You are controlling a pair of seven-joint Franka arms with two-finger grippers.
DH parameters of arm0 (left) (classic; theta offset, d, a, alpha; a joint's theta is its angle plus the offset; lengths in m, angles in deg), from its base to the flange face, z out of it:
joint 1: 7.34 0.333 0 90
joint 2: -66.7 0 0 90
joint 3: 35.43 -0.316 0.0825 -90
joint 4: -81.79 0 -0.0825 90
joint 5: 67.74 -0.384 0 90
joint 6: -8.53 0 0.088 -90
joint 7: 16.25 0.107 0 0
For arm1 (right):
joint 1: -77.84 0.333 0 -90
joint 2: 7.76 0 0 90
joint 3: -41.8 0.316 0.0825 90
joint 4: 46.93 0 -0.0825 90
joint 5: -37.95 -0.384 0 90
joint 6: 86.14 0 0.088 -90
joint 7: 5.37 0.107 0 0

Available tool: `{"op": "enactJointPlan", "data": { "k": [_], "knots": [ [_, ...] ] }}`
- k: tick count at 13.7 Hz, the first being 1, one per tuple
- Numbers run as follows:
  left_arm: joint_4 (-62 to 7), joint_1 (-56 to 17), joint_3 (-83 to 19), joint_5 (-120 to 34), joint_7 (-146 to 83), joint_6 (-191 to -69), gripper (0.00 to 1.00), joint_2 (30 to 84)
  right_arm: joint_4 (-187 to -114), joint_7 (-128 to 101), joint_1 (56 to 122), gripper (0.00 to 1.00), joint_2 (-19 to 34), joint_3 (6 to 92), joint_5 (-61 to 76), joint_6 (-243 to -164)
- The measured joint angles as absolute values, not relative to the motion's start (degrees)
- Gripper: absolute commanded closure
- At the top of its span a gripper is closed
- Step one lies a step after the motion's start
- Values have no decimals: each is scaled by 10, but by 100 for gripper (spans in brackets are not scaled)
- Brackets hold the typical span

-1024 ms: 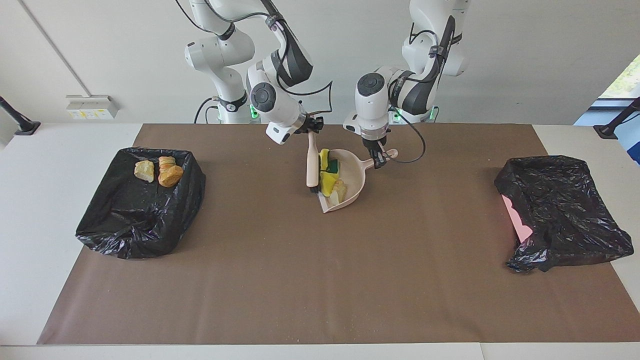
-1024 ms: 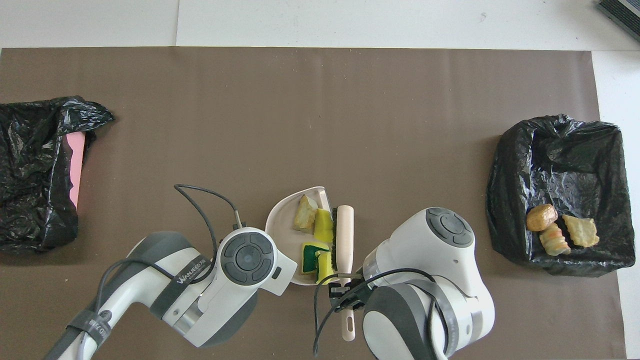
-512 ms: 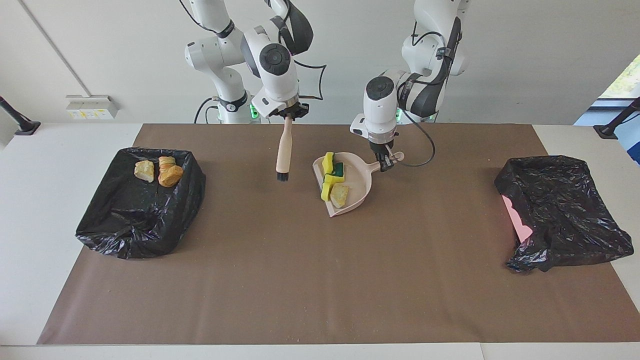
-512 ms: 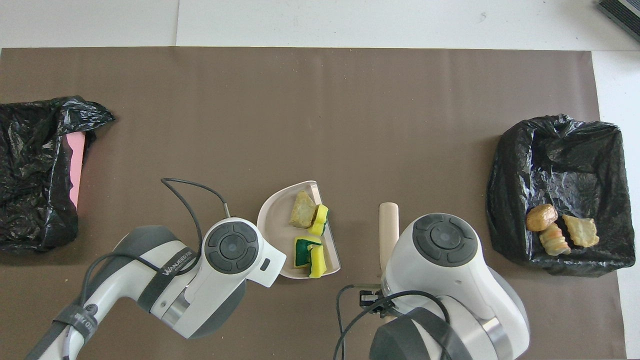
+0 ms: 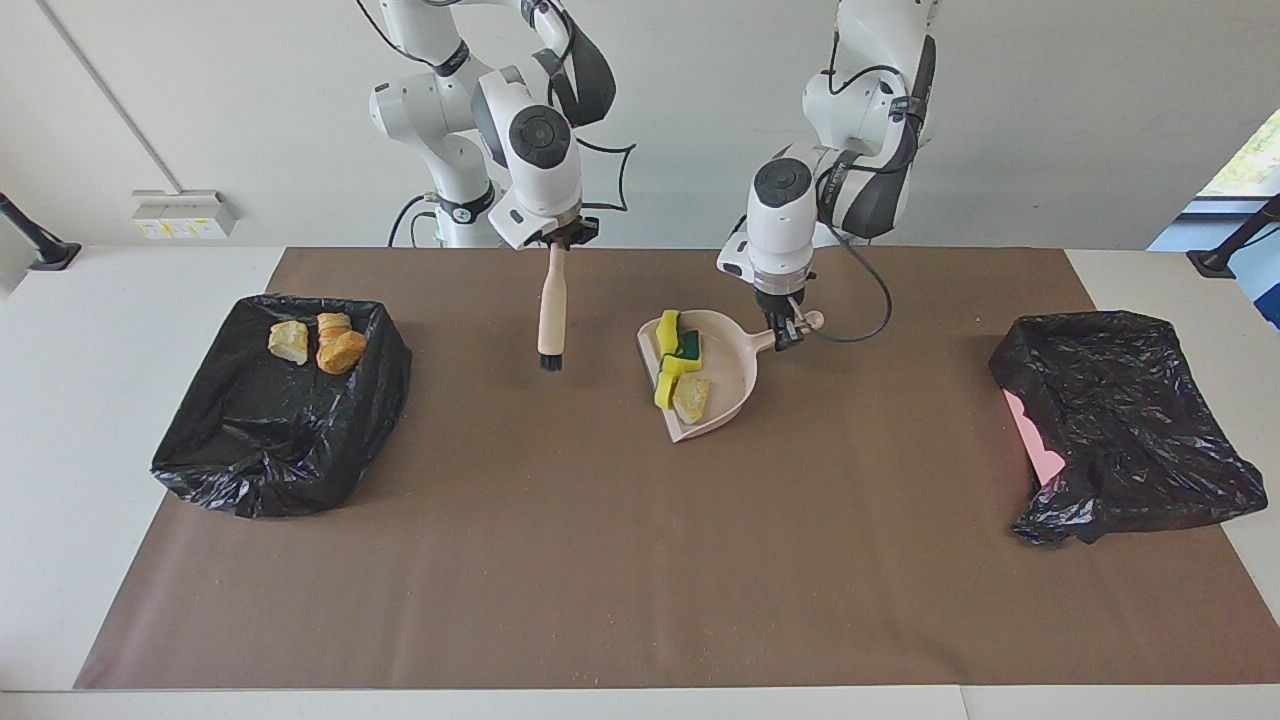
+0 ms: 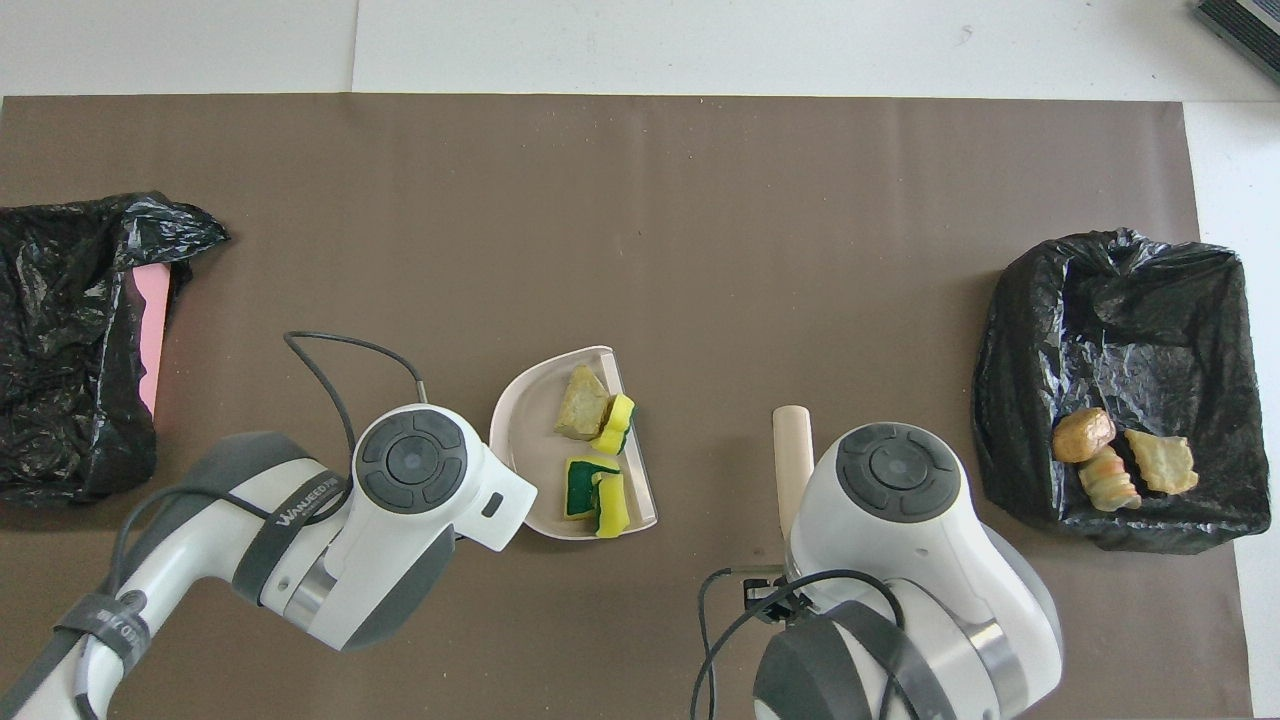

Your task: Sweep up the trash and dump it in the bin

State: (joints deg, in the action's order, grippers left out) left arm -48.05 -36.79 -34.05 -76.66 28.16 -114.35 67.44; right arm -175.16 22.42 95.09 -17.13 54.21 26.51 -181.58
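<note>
Fingers of my left gripper [image 5: 789,334] clamp the dustpan [image 5: 722,385] handle at its two o'clock; right gripper [image 5: 560,238] holds the brush [image 5: 550,305]. Tilting could spill the sponge scraps [image 5: 678,350] off the open lip before the bin [image 5: 1120,420].

2 bin bags were counted, 1 [image 5: 280,410] toward the right arm's end and 1 [image 5: 1130,425] toward the left arm's. 1 dustpan [image 5: 730,385] and 1 brush [image 5: 551,310] were recorded. 3 crusty scraps [image 5: 318,342] were noted in the first bag; 3 sponge bits [image 5: 675,345] and 1 tan lump [image 5: 692,397] were noted in the pan.
</note>
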Motion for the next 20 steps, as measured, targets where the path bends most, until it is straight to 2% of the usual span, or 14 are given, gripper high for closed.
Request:
{"op": "enactJointPlan", "data": {
  "k": [4, 8, 14, 20],
  "knots": [
    [-464, -313, -342, -737, 366, -1144, 100, 682, -1790, 246, 983, 100, -168, 544, 254, -1871],
    [-454, -252, -347, -707, 466, -1142, 100, 719, -1805, 352, 1072, 100, -155, 547, 195, -1955],
    [-399, -84, -352, -653, 676, -1109, 100, 738, -1825, 410, 1164, 100, -116, 548, 164, -2045],
    [-338, 77, -354, -627, 742, -1064, 100, 728, -1848, 382, 1174, 100, -111, 547, 164, -2060]
  ]
}}
